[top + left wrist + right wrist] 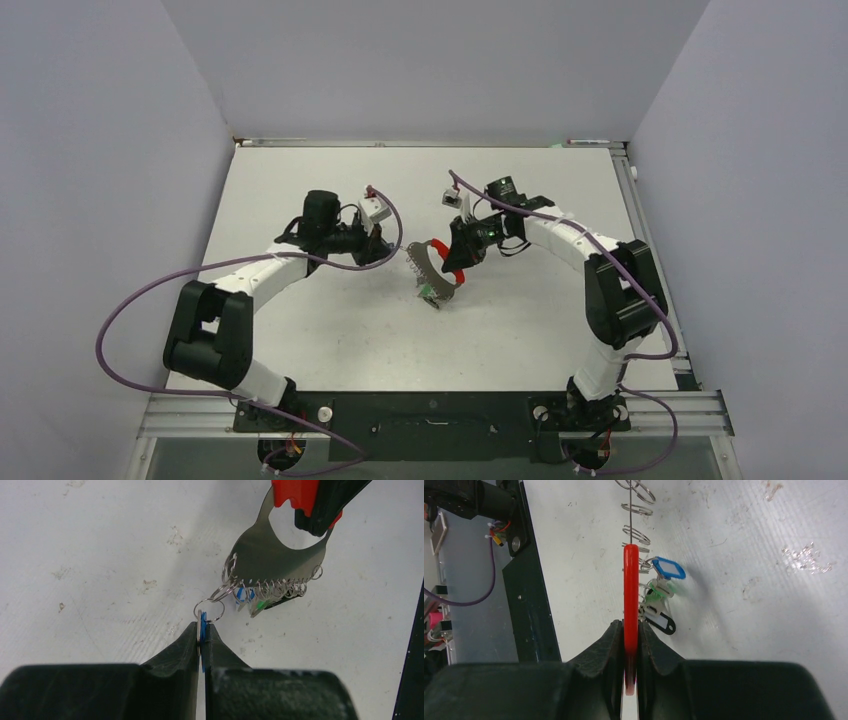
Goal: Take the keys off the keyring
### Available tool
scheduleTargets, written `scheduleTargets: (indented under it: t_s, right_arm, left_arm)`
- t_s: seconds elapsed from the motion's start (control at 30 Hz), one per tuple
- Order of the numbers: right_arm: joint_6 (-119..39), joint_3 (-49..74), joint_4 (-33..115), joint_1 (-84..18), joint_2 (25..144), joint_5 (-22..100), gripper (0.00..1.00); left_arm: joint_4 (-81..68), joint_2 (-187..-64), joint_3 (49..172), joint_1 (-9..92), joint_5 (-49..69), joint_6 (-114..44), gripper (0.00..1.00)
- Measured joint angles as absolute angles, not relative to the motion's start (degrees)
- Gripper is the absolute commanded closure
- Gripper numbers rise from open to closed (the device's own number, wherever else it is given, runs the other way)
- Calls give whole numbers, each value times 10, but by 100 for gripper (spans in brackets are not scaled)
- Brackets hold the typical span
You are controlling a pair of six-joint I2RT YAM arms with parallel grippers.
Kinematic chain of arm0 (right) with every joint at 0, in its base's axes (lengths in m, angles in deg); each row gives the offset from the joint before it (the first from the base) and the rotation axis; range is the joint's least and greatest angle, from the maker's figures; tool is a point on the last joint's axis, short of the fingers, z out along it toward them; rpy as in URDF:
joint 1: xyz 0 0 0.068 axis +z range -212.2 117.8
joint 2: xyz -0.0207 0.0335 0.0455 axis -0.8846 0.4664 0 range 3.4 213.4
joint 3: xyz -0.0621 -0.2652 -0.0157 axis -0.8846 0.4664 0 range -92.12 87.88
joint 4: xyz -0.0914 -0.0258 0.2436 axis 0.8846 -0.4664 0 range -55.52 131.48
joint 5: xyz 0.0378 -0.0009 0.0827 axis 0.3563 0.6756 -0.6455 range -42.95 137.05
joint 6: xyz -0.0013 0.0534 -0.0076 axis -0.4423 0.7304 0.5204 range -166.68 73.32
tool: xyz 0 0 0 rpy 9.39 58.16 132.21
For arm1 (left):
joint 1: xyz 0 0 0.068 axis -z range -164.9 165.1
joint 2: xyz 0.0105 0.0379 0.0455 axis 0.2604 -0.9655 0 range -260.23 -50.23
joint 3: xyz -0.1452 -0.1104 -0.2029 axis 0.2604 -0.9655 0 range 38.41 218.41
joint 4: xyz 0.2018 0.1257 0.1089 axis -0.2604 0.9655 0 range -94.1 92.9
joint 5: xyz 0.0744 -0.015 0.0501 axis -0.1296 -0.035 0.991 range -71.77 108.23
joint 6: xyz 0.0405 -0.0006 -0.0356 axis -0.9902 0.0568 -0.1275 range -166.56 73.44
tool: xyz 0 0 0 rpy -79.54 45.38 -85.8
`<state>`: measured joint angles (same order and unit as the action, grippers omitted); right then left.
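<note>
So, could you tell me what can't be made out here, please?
Left wrist: the blue tag is mostly buried inside the left gripper.
Left wrist: the other keys bunch under the keyring; count unclear.
Right wrist: the keyring is edge-on, its far end cut off at the top.
Top external: keys too small to separate.

Light: bright, even, from overhead. Shadows: soft, faint, beside the blue tag [669, 569] on the table [749, 555]. Focus: wrist views' near fingers [594, 655] slightly blurred.
</note>
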<state>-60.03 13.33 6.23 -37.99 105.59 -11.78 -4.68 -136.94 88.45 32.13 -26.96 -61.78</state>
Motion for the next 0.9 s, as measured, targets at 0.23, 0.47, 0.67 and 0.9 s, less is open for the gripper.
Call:
scheduleTargets:
  t_s: [0.23,0.47,0.67,0.9]
  right_arm:
    - [-507,276,228,-386,1030,-144,95]
    - [-465,342,327,-390,1030,-158,91]
    - [-460,369,370,-393,1043,-183,83]
    - [-470,375,365,-394,1070,-188,60]
  left_arm:
    - [66,-1369,893,375,-177,-704,100]
    - [77,-1372,891,412,-87,-738,100]
    - [52,-1378,875,447,-13,-773,100]
    - [34,-1396,860,483,54,-851,100]
